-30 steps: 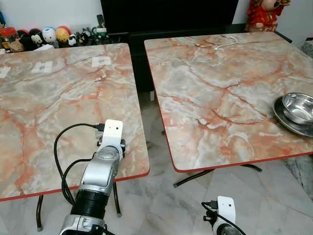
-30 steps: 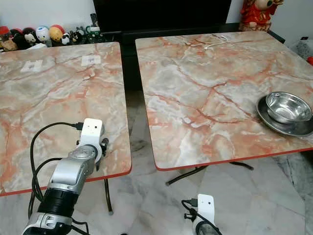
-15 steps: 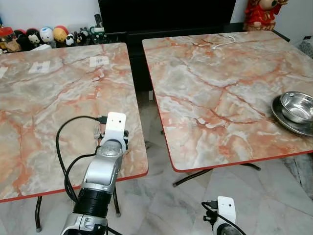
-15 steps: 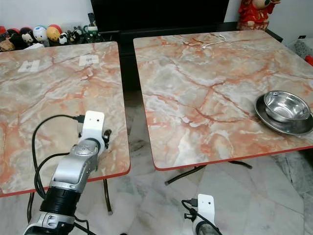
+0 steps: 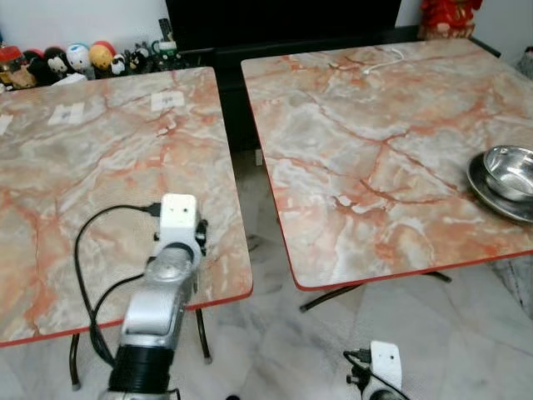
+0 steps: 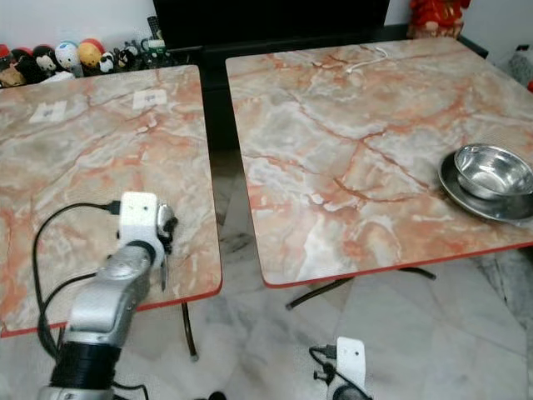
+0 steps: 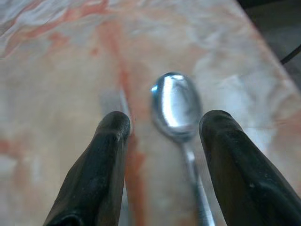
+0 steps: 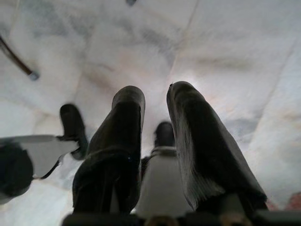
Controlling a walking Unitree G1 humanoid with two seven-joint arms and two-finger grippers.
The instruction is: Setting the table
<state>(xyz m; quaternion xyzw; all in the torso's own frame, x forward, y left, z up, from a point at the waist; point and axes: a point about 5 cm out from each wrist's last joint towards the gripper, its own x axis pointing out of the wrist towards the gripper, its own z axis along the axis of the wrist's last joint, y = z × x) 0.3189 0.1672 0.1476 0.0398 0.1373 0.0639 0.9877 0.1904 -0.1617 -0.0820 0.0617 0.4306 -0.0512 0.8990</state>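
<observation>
Left gripper (image 7: pixel 162 136) is spread over the left table (image 5: pixel 92 167) near its front-right corner. A spoon (image 7: pixel 176 110) lies flat between the fingers, handle running back twd the wrist, maybe slightly off-centre. Right gripper (image 8: pixel 155 117) hangs idle, fingers a bit apart.

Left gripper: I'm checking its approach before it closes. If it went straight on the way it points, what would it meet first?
The left gripper points down at the left table, fingers open. Straight on, it would probably pass over the spoon lying between them and meet the bare table top beyond, though depth is unclear.
</observation>
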